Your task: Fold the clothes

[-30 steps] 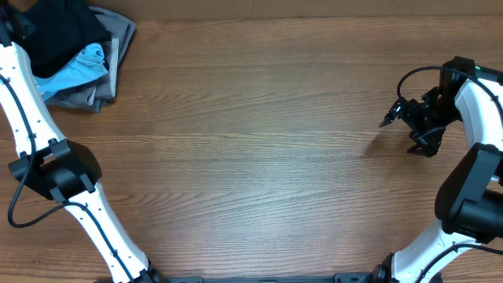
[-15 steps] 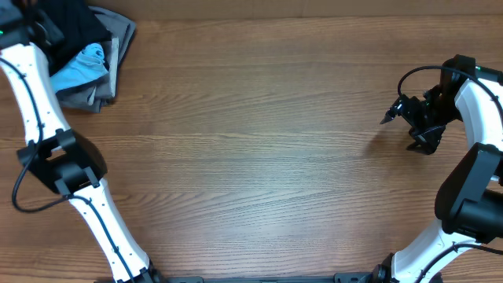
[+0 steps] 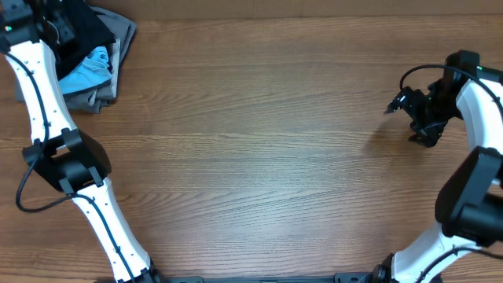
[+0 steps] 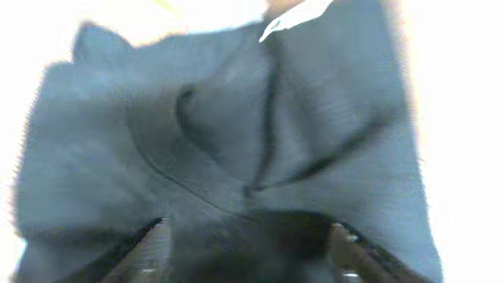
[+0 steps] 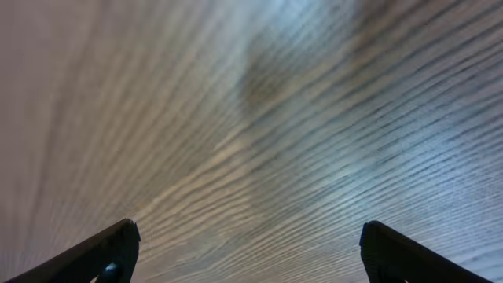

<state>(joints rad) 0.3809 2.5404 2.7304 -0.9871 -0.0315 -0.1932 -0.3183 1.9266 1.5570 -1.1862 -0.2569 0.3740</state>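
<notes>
Left jaws: spread wide; the two finger tips (image 4: 153, 244) sit at the bottom corners of the left wrist view with dark cloth filling the space between them. Whether the tips touch the cloth I cannot tell, since that picture is blurred.
Left gripper (image 4: 247, 255): poised right over the black garment (image 4: 236, 149), having just let go of it on the pile.
Right jaws: also spread, both tips (image 5: 114, 244) well apart at the lower corners of the right wrist view, with nothing between them.
Right gripper (image 3: 410, 118): far across the table from the clothes pile, holding nothing; I judge it is parked out of the way.
Clothes pile (image 3: 90, 59): stacked in the far left corner of the wooden table (image 3: 259, 157), under the left arm. It looks folded and stacked, so the task seems to be near its end.
Pile make-up: the black garment on top, a light blue piece (image 3: 88, 69) just beside and below it, a grey piece (image 3: 118, 35) under both, reaching toward the pile's outer edge.
Overhead view gives: the whole pile, its three colours, and how far the right gripper stands from it.
Left wrist view gives: the folds and a seam in the black cloth close up, and a pale tag (image 4: 295, 17) at its far edge, none of which shows from above.
Right wrist view gives: only bare wood grain beneath the right gripper, well away from the pile.
</notes>
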